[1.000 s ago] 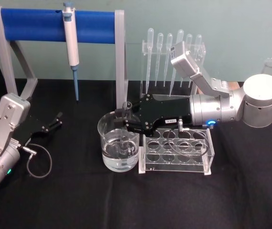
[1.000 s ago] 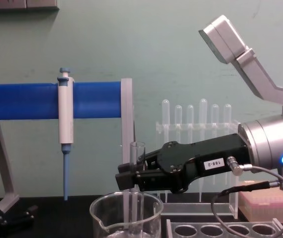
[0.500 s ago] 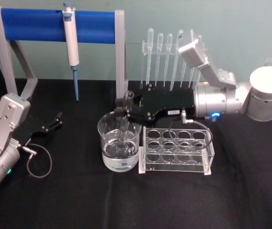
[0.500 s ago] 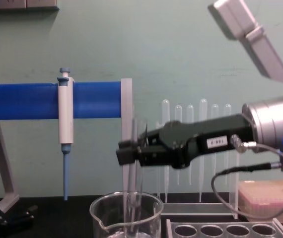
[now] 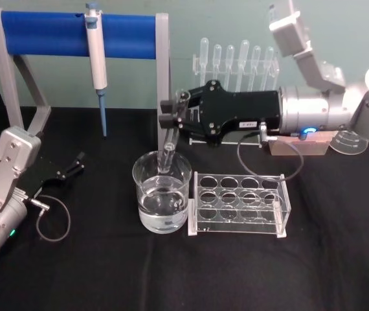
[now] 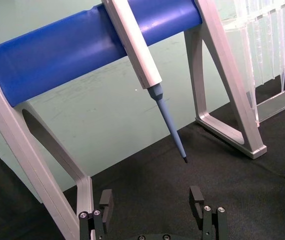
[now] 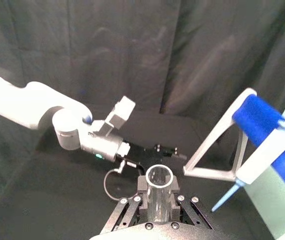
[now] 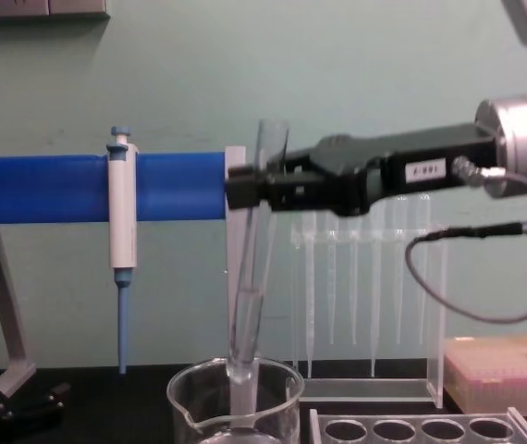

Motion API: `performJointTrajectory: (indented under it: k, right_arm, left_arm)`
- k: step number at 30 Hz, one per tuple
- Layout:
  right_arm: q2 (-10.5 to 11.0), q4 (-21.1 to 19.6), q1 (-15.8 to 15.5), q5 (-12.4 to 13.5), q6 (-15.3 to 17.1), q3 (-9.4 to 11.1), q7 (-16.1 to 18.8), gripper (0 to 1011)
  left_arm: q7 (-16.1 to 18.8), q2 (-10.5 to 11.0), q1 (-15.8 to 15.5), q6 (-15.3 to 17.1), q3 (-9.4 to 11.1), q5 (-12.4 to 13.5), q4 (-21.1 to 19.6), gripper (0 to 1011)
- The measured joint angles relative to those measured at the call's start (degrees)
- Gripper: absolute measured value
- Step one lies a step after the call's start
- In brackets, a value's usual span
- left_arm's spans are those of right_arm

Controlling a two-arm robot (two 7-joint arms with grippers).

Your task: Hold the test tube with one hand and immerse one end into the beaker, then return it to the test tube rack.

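Long clear glass test tube [image 5: 173, 137]: round closed bottom, flared open rim, a little clear liquid in the lower part. Tilted, with the rim up toward the robot's right and the bottom lower and leftward.

Gripped near the top, just under the rim, by the black two-fingered right gripper [image 5: 170, 115]. Rim pokes up past the fingers and most of the length hangs below them. Jaws narrow, clamped on the glass from both sides.

Lower end sits at the mouth of the wide clear glass beaker [image 5: 147, 208], about rim level. Just inside the mouth in the chest view, and apparently clear of the water surface. Beaker part-filled with water, standing just beside the left end of the clear plastic rack [image 5: 236, 224] with round holes.

Right arm reaches in from the right. Gripper lies roughly horizontal on a silver cylindrical wrist [image 5: 314, 113] with a blue light ring lit, above and behind the rack.

Left gripper [image 5: 71, 166] parked low on the black tabletop [image 5: 107, 272] at far left, jaws wide apart with nothing between, near the white-and-blue pipettor [image 5: 96, 55] hanging from the blue bar [image 5: 45, 34].
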Motion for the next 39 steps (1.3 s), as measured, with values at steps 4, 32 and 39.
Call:
performJointTrajectory:
  k: [4,32,39]
  right_arm:
    - [1.2,-2.0,0.2,0.9,0.3,0.5,0.0,225]
    - [14.6,-14.9,-7.2,4.8,1.6,5.3,-4.3,225]
    - [16.5,-15.8,-10.6,5.4,0.4,6.4,-5.0,226]
  left_arm:
    - [0.0,0.0,0.0,0.0,0.0,0.0,0.0,1000]
    - [0.0,0.0,0.0,0.0,0.0,0.0,0.0,1000]
    - [0.0,0.0,0.0,0.0,0.0,0.0,0.0,1000]
